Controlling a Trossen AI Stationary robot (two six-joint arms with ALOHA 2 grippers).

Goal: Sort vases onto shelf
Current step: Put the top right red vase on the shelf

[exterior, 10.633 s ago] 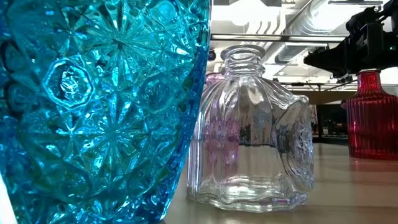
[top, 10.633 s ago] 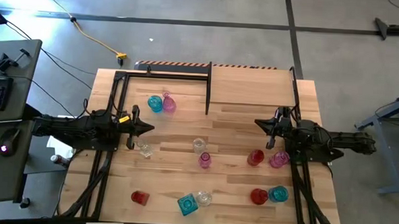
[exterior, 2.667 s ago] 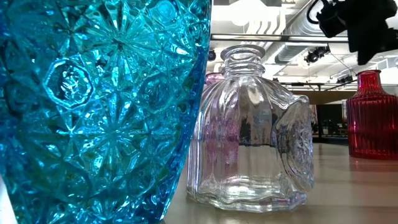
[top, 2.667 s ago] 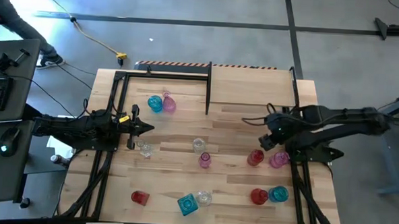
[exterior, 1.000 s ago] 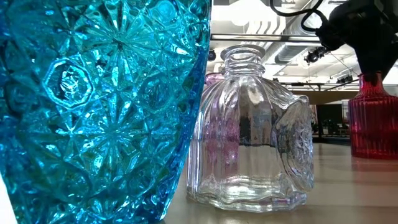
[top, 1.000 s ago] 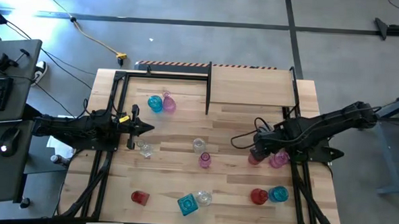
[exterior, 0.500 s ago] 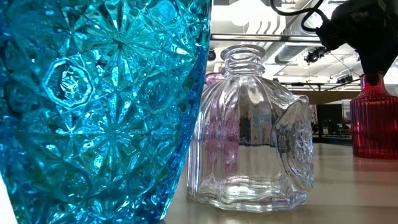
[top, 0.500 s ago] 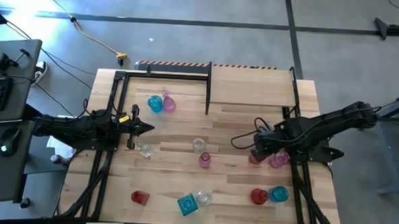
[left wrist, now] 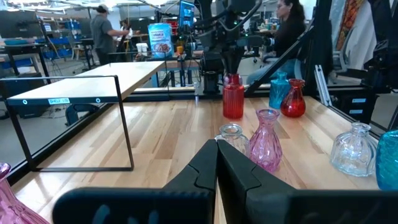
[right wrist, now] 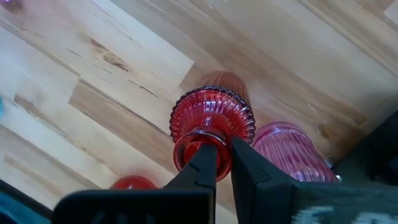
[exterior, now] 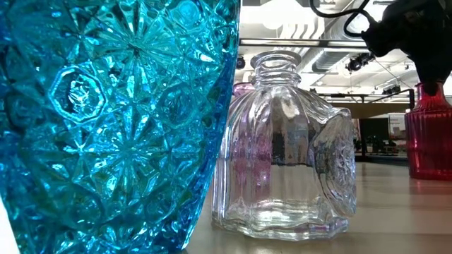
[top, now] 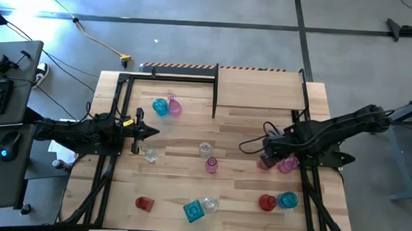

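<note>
Fingers [right wrist: 208, 163] pinch red vase [right wrist: 212, 121] rim.

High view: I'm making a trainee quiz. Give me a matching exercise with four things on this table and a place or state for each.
1. right end effector
2. left end effector
3. shelf
4. square teal vase

A. front edge of the table, beside a clear vase
B. shut on the ribbed red vase at its neck
C. far side, no vase on it
D. shut, empty, left side

Pairs: 1-B, 2-D, 3-C, 4-A
</note>
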